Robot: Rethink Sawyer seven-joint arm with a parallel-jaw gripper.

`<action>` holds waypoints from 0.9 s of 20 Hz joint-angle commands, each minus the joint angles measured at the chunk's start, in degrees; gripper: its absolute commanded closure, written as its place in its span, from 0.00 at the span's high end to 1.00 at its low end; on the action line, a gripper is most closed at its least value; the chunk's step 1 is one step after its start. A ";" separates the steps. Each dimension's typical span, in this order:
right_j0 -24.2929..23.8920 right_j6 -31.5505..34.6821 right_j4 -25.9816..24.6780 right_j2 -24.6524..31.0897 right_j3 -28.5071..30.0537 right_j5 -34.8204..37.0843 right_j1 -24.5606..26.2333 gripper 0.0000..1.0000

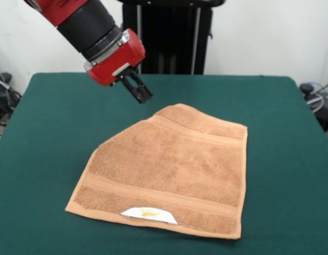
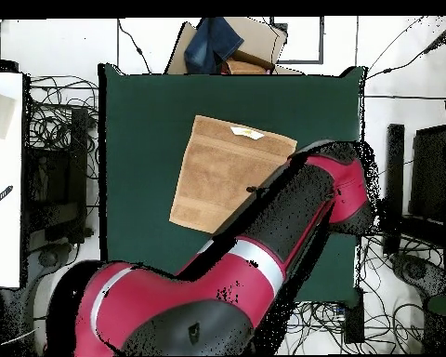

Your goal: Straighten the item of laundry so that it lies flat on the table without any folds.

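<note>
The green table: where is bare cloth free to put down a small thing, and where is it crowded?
On the dark green felt table, bare strips lie between the light orange-tan terry towel and both side edges; front view's left strip is widest. The far edge behind the towel is crowded: the red and black arm's pincer hangs there.

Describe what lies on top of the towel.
On the towel only its white label shows. The gripper hangs apart, above the table. Overhead, the arm covers one corner.

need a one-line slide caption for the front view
Sawyer gripper hovers above the far corner of a tan towel, one corner folded, on the green table.
</note>
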 commanded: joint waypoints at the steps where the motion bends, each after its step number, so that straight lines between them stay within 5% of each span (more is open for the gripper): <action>1: 1.08 23.34 3.40 7.89 0.54 -2.35 -0.38 0.00; 18: 2.65 23.19 6.29 12.10 -3.01 4.81 5.60 0.00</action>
